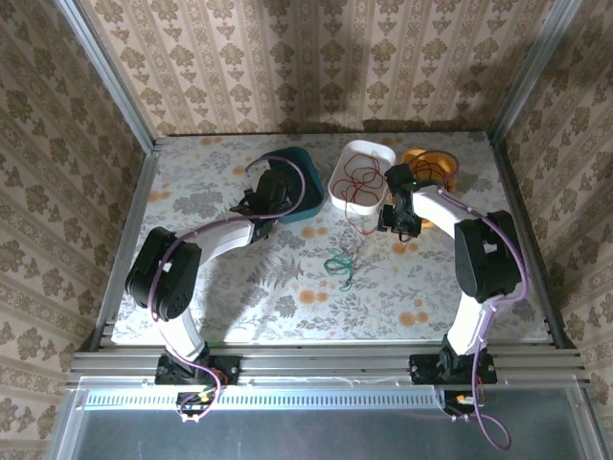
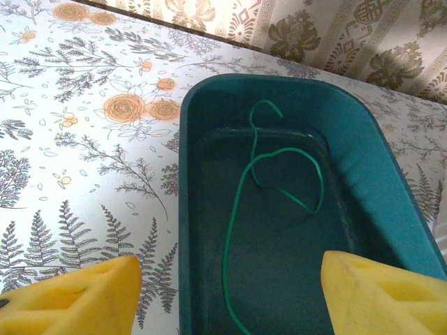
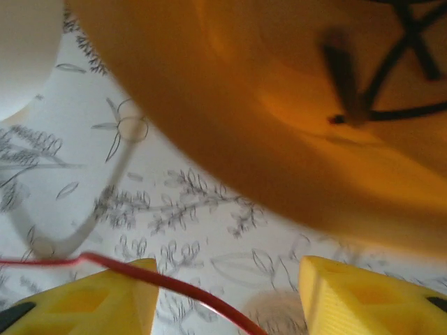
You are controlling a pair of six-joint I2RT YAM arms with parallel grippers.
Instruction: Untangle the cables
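— On the flowered table, how far has the sorting got?

— Well along, by my reading. Three tubs stand side by side at the far end. The teal tub, on the left, holds a green cable lying in loose loops on its floor. The white tub, in the middle, holds coiled red cables. The orange tub, on the right, holds black cables.

— What is left to do?

— A small knot of thin strands, green among them, lies on the table nearer the arms, apart from all three tubs. A fine strand runs from it up toward the white tub. That knot looks like the remaining work. How many cables are in it is too small to tell.

— And the grippers?

— The left gripper hovers over the teal tub, its yellow fingers apart with nothing held between them. The right gripper sits low beside the orange tub, near the white one, and its fingers are also apart. One red strand crosses the tip of one finger and dips into the gap, but the jaws are not closed on it.
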